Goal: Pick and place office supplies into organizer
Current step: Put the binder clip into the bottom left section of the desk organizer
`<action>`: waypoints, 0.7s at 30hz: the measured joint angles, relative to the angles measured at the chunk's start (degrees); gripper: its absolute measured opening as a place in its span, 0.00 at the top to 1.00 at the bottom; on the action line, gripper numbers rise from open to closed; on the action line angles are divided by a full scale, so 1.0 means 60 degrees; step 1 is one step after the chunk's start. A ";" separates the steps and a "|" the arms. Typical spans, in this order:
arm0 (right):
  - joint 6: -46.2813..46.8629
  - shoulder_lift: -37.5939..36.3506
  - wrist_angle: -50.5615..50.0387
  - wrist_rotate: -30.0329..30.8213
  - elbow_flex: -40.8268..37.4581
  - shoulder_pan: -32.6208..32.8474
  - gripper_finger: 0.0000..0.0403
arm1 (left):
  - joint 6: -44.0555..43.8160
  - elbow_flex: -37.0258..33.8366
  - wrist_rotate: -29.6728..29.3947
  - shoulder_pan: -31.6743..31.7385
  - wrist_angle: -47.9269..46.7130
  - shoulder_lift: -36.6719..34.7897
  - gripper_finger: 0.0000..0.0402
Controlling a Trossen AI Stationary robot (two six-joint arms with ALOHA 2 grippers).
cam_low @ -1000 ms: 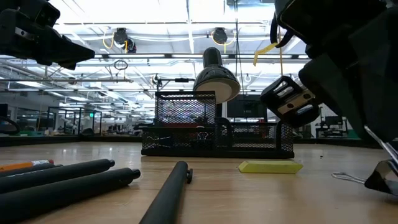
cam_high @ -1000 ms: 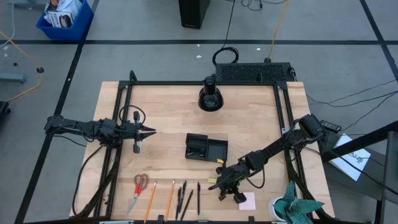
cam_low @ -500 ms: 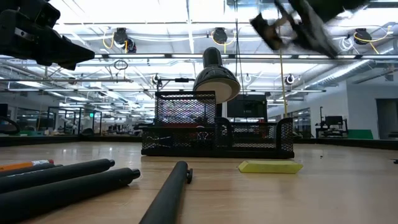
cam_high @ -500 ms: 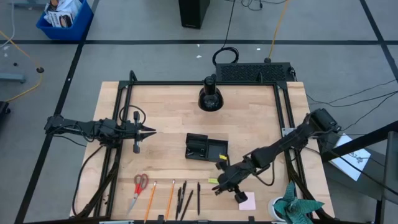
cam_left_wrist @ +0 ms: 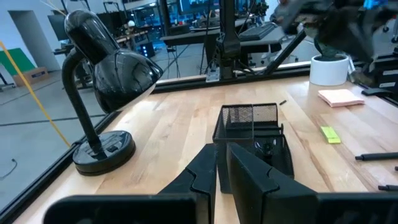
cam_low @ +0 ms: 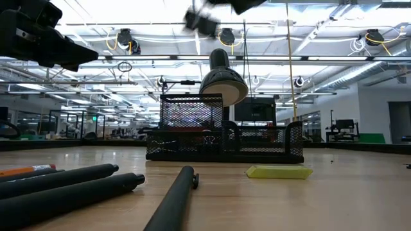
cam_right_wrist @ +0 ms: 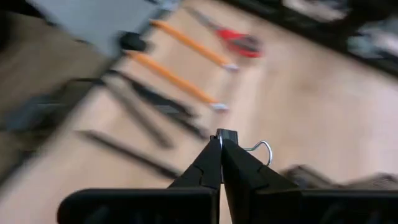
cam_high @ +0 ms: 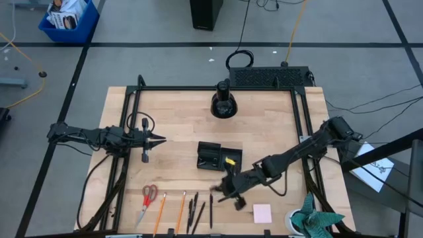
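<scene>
Right gripper [cam_right_wrist: 220, 144] clenched on a binder clip [cam_right_wrist: 227, 136], above the table near the organizer [cam_high: 219, 157]
It hung over the pens [cam_high: 197, 210] (wire loop jutting past its fingertips); the yellow piece [cam_low: 279, 171] lay before the mesh tray, the pink sticky-note pad [cam_high: 262, 213] aside; the left gripper [cam_high: 158, 139] waited well apart, fingers nearly closed, empty
</scene>
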 joint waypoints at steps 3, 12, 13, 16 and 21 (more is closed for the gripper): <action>-0.0429 0.0469 0.0413 0.1303 0.0004 -0.0254 1.00 | 0.0003 0.0000 -0.0010 -0.0002 -0.0004 0.0020 0.88; -0.0127 0.1836 0.1387 0.1947 0.0004 -0.1256 1.00 | 0.0044 0.0000 -0.0042 -0.0001 -0.0058 0.0038 0.88; 0.0026 0.1968 0.1386 0.1951 0.0004 -0.1342 1.00 | 0.0044 0.0000 -0.0042 -0.0002 -0.0089 0.0038 0.88; 0.0378 0.2270 0.1379 0.2117 0.0004 -0.1524 1.00 | 0.0047 -0.0002 -0.0046 -0.0002 -0.0109 0.0038 0.88; 0.0412 0.2408 0.1214 0.3196 -0.0004 -0.1508 1.00 | 0.0044 0.0000 -0.0046 0.0000 -0.0212 0.0038 0.88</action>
